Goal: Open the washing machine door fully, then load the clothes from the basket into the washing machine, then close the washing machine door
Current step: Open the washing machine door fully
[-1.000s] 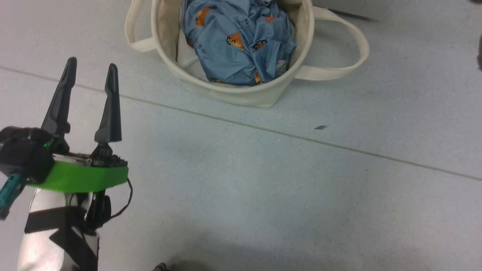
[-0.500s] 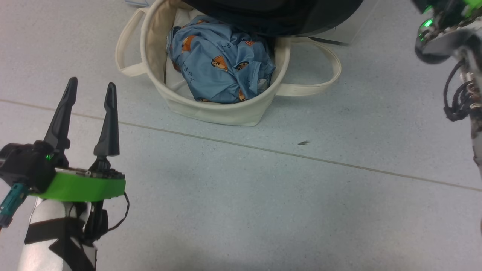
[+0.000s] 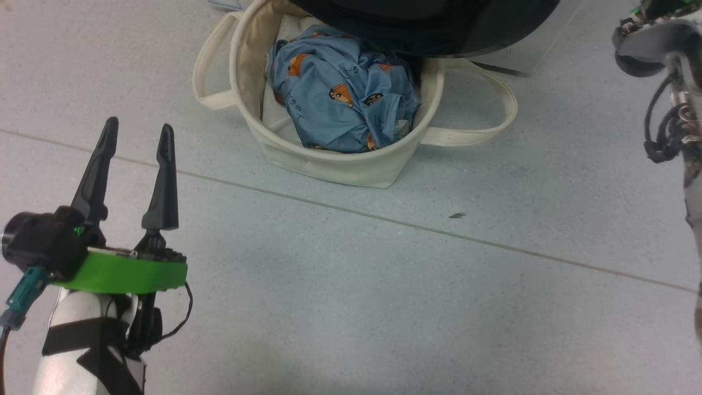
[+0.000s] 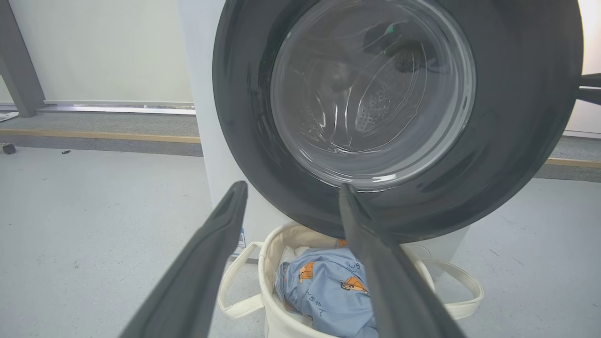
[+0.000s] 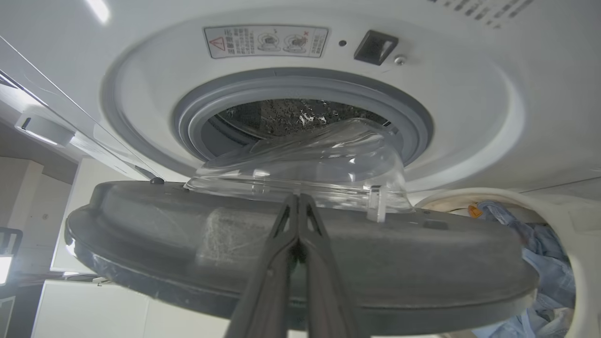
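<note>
Seen from the head view, the basket (image 3: 329, 162) sits on the floor (image 3: 351, 307) with the clothes (image 3: 340, 93) heaped inside it. The black rim of the washing machine door (image 3: 439, 27) hangs over the basket's far edge. The left end effector (image 3: 139, 124) hovers well to the left of the basket, nearer the robot, its two fingers spread wide with nothing between them.

The left wrist view adds what the head view cuts off. It shows most of the round door above the basket, with its clear glass bowl, and the white washing machine (image 4: 197, 47) behind the basket.

The right wrist view shows the door's inner face. It also takes in the machine's open mouth, the grey seal (image 5: 300, 89), the steel drum (image 5: 291, 115) and a warning label (image 5: 265, 41) above. There the right end effector (image 5: 296, 199) is pinched tight and holds nothing. Its tips are at the foot of the glass bowl; I cannot tell whether they touch it.

Counted, there are:
- one machine and one door
- one basket with two loop handles (image 3: 460, 136)
- one blue printed garment over some white cloth (image 3: 274, 118)
- two end effectors

The floor is pale grey-blue and speckled. One thin seam (image 3: 384, 221) crosses it on the robot's side of the basket, with a small dark speck (image 3: 455, 215) near it. Beyond the basket stands a pale wall (image 4: 103, 51).
</note>
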`<state>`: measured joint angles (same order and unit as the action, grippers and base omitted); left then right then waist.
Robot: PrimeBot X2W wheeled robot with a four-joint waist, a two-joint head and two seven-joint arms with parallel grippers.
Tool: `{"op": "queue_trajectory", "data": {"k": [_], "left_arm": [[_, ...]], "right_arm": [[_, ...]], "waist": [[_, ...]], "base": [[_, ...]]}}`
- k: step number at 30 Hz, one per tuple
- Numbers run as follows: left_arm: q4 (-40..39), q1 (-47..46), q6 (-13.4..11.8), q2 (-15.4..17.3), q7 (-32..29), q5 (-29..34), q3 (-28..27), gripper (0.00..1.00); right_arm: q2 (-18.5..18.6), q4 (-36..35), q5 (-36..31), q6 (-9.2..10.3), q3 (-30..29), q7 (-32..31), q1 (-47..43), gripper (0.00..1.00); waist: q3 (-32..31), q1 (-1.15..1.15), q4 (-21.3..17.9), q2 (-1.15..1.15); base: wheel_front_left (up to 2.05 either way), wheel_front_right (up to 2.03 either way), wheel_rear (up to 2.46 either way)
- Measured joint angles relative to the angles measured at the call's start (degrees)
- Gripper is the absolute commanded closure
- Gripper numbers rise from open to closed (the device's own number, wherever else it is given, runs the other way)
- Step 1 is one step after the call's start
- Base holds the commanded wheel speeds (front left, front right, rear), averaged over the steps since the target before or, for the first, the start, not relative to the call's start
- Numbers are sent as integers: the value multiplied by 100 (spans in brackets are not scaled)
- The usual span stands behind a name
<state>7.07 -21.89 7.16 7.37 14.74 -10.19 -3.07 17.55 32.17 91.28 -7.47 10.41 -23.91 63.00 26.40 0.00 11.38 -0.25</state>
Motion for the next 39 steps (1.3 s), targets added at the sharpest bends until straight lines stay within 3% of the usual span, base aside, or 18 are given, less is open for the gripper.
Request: {"op": "queue_trajectory", "data": {"k": [11, 22, 39], "left_arm": [[58, 197, 0, -21, 0, 19, 10, 0], [112, 572, 0, 3, 0, 51, -67, 0], [655, 1390, 0, 198, 0, -69, -149, 0]], "right_arm": [[-76, 379, -94, 0, 392, -550, 81, 100], [-119, 336, -145, 0, 855, -1089, -567, 100], [-616, -20, -279, 4, 1434, -1385, -1325, 100]], "waist": [[-294, 0, 20, 0], [-738, -1, -13, 0], [-1705, -1, 477, 0]], "base": [[0, 0, 0], [0, 0, 0], [0, 0, 0]]}}
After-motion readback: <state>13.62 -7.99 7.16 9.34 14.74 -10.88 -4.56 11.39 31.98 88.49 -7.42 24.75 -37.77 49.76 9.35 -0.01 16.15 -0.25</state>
